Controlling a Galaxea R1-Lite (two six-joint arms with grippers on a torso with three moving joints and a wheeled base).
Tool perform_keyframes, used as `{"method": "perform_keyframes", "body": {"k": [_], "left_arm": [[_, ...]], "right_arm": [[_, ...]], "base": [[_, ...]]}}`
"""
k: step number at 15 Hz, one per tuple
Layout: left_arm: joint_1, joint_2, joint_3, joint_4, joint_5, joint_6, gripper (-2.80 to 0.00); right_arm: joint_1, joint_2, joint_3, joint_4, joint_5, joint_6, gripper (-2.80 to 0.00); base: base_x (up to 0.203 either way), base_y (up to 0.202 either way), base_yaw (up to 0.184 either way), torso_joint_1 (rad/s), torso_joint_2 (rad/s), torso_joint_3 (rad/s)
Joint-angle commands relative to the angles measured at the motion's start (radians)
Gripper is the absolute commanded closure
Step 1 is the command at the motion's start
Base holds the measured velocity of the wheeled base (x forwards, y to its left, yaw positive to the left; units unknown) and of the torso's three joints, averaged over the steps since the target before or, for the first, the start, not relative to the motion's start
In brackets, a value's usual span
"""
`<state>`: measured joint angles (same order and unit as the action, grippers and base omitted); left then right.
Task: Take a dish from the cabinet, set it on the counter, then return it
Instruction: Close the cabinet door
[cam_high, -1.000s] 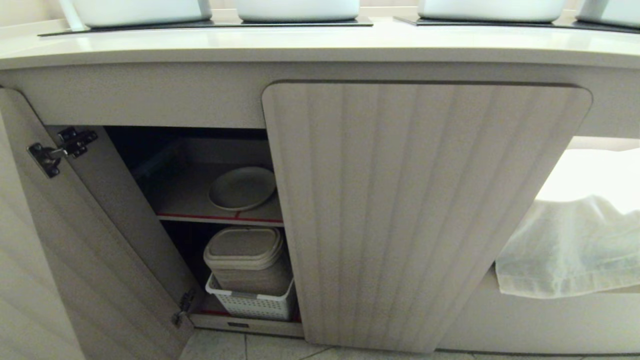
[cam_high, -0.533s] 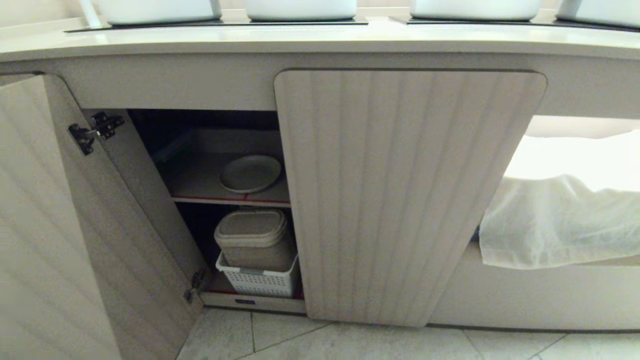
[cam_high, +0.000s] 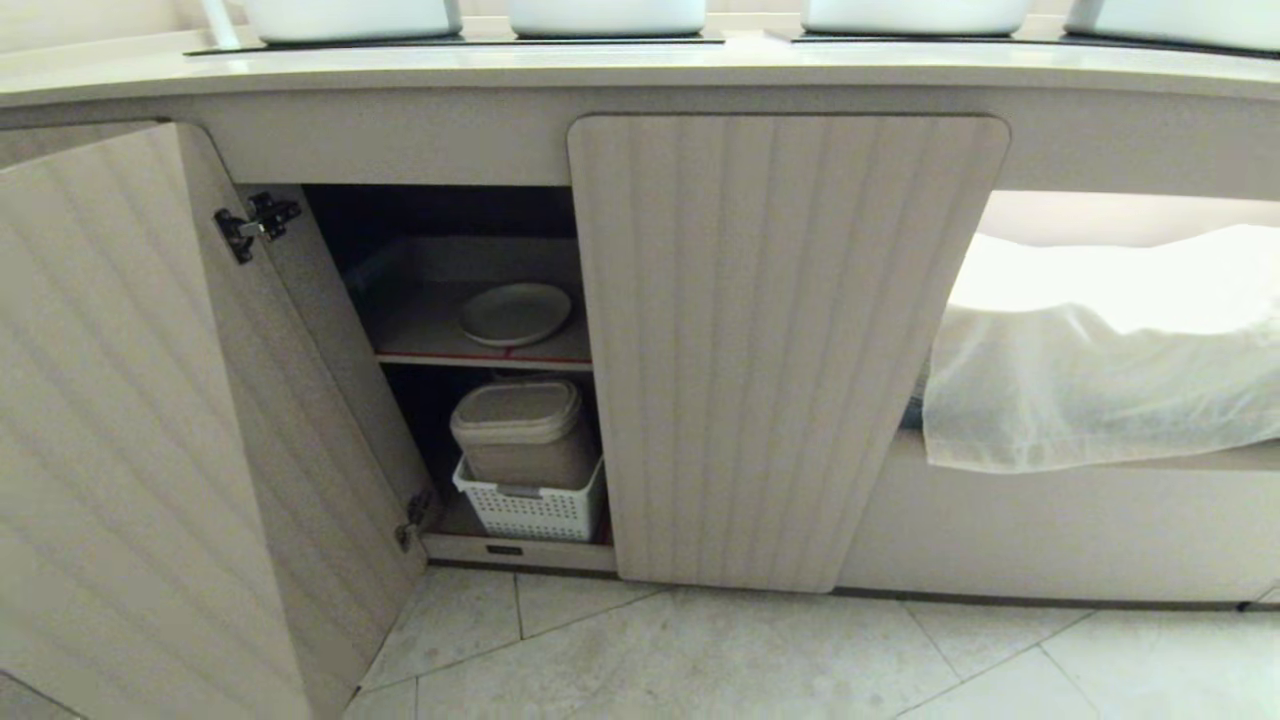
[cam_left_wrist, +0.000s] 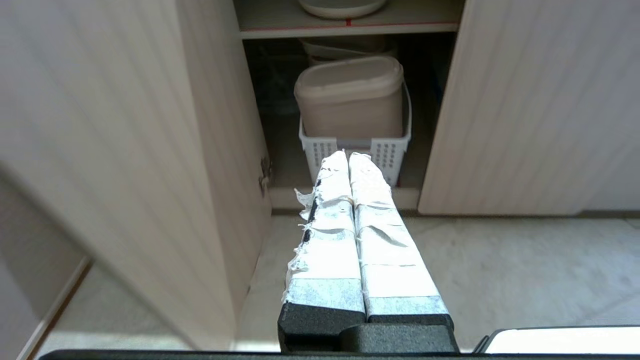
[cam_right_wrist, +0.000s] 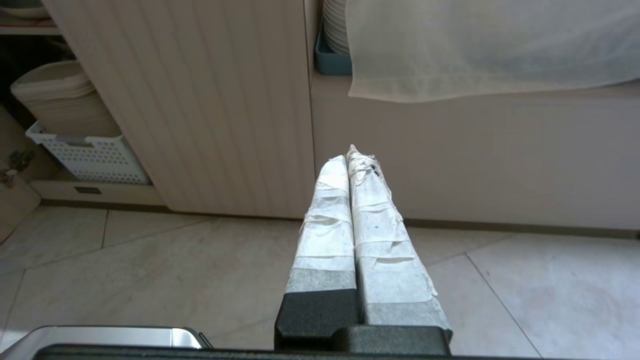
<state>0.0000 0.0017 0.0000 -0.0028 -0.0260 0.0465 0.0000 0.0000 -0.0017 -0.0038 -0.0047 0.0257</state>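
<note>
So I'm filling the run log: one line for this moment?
plate: on cabinet shelf | left door: open | left gripper: shut, empty | right gripper: shut, empty

Neither of our arms shows in the head view. From the wrist cameras we see both grippers held low and pointing forward. Our left gripper (cam_left_wrist: 349, 156) has its two tape-wrapped fingers (cam_left_wrist: 327, 235) pressed flat together, holding nothing. Our right gripper (cam_right_wrist: 350, 159) matches it, taped fingers (cam_right_wrist: 375, 225) closed against each other and empty, tips level.
</note>
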Motion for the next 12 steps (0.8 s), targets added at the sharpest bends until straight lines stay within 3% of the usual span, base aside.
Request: {"method": "perform_keyframes", "body": {"k": [1,9,12], "left_arm": [[0.000,0.001,0.000,0.000,0.000,-0.001,0.00],[0.000,0.001,0.000,0.000,0.000,-0.004,0.00],[0.000,0.001,0.000,0.000,0.000,-0.002,0.00]], "right_arm": [[0.000,0.001,0.000,-0.001,0.000,0.000,0.00],[0.000,0.000,0.000,-0.001,0.000,0.000,0.00],[0.000,0.000,0.000,-0.001,0.000,0.000,0.00]], "base": [[-0.190,0.000,-0.007,-0.001,0.00,0.002],[-0.194,0.000,-0.002,0.001,0.00,0.003],[-0.070,0.000,-0.001,0.002,0.00,0.002]]}}
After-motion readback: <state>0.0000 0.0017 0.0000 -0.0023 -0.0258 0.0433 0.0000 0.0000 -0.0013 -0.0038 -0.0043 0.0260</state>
